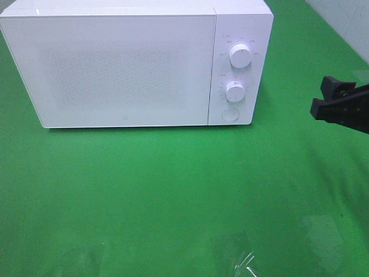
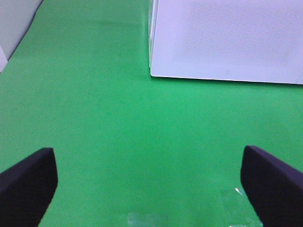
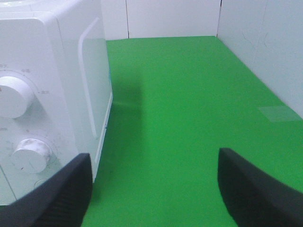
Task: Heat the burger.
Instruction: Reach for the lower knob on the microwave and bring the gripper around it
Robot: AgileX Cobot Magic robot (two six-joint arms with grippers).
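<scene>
Currently shut, white microwave (image 1: 121, 63) at upper left of frame on green table (image 1: 173, 190). Wide apart and empty, left pincer (image 2: 151, 189); likewise right pincer (image 1: 324, 96), right edge. Cannot tell burger's whereabouts.

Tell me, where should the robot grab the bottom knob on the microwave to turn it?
Pinch the bottom knob across its round rim, coming straight at the front of the microwave. The knob sticks out from the flat front, so it can probably be squeezed from two opposite sides. The open right gripper is nearest.
</scene>
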